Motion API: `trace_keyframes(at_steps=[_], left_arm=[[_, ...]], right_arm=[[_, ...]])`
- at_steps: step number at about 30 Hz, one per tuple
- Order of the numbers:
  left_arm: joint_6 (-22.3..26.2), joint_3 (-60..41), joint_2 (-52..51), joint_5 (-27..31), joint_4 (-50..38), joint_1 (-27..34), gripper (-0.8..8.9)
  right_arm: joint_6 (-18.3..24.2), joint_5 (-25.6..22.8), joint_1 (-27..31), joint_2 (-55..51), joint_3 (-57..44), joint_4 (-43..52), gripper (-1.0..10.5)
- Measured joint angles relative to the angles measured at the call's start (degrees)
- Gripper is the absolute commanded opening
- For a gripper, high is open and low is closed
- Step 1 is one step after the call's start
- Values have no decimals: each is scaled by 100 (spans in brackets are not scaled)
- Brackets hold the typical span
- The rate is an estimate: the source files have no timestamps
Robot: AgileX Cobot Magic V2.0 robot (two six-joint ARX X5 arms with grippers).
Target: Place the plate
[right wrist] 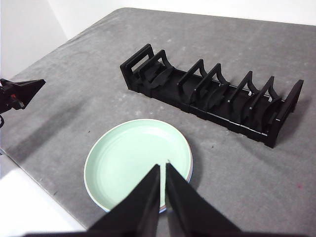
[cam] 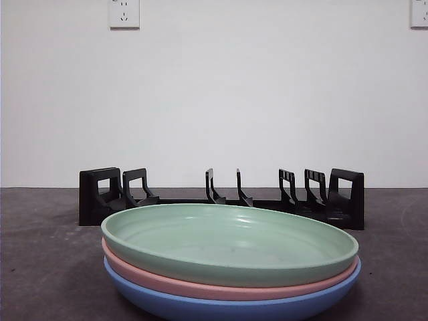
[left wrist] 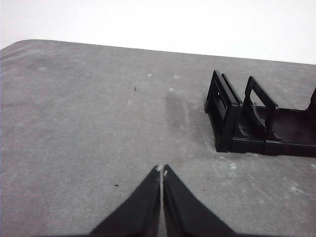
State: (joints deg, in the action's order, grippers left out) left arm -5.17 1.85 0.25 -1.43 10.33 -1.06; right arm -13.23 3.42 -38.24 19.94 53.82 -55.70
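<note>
A stack of three plates sits at the table's front: a green plate (cam: 227,241) on top, a pink one (cam: 200,286) under it, a blue one (cam: 221,307) at the bottom. In the right wrist view the green plate (right wrist: 136,160) lies well below and ahead of my right gripper (right wrist: 163,166), whose jaws are shut and hold nothing. A black plate rack (cam: 221,197) with upright dividers stands behind the stack. My left gripper (left wrist: 161,170) is shut and hovers over bare table, off to the side of the rack's end (left wrist: 232,118).
The grey table (left wrist: 89,118) runs wide around the rack and stack. The left arm's tip (right wrist: 19,94) shows at the edge of the right wrist view. A white wall with sockets (cam: 124,13) stands behind.
</note>
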Motion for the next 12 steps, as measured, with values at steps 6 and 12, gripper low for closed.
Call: trace_keyframes(at_steps=[6,12], left_arm=[[0,0,0,0,0,0,6],[0,0,0,0,0,0,6]], right_arm=[[2,-2,885,-433,-511,968,16],[566,-175,2522,-1270,-2350,3410,16]])
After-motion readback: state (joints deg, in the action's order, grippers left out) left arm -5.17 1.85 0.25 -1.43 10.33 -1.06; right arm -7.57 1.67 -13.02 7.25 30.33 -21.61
